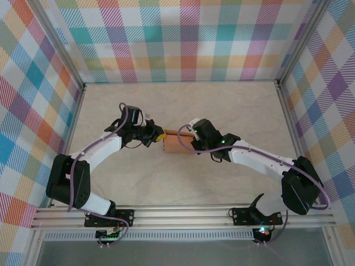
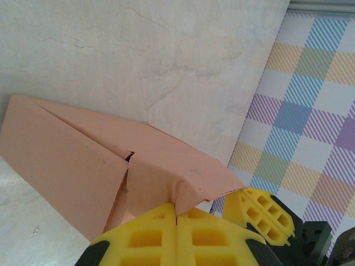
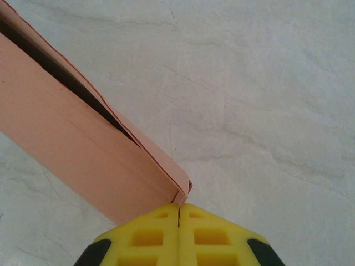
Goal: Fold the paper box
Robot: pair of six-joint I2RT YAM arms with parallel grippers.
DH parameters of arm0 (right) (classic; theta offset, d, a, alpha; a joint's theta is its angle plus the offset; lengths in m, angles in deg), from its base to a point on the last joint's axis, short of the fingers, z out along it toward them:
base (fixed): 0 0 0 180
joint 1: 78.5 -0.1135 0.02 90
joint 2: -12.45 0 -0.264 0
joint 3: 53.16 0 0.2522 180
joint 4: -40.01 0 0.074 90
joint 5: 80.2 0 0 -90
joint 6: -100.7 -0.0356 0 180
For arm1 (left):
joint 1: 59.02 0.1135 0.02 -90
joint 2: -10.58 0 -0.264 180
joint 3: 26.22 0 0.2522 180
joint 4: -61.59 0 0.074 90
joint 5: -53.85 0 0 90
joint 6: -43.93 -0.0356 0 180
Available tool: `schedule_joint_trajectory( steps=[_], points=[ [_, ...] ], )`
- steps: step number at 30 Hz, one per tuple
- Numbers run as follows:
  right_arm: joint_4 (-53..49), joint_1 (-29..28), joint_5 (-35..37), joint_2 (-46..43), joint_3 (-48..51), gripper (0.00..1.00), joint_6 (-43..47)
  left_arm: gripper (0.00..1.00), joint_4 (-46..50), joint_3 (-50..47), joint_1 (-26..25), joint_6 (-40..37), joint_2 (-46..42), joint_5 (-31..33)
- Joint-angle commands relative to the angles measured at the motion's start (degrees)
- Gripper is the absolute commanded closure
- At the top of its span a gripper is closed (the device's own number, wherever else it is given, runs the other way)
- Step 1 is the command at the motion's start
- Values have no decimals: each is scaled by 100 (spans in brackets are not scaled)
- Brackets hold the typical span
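The paper box [image 1: 176, 145] is a small salmon-orange card box at mid-table, between my two grippers. My left gripper [image 1: 160, 136] meets its left end. In the left wrist view the yellow jaws [image 2: 177, 206] are shut, pinching a creased flap of the box [image 2: 66, 149], whose end flaps gape slightly. My right gripper [image 1: 192, 136] is at the box's right end. In the right wrist view its jaws [image 3: 178, 206] are shut on a corner of the box [image 3: 72, 155], and a dark slit runs along the top seam. The right gripper's yellow fingers [image 2: 266, 213] appear beyond the box in the left wrist view.
The table top [image 1: 177, 105] is pale and marble-patterned. Plaid walls [image 1: 183, 39] on aluminium posts close it in at the back and on both sides. A metal rail [image 1: 183, 215] with both arm bases runs along the near edge.
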Motion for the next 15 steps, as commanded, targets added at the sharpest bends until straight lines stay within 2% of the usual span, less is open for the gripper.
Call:
schedule_joint_trajectory(
  steps=[1,8,15],
  points=[
    [-145,-45,-399,141,-190,100,-169,100,-234,-47,21,73,15,-181],
    [-354,-28,-357,327,-437,100,-376,100,-237,55,28,238,20,-258],
    [-380,-10,-309,356,-431,100,-496,100,845,238,28,-800,-11,-24]
  ],
)
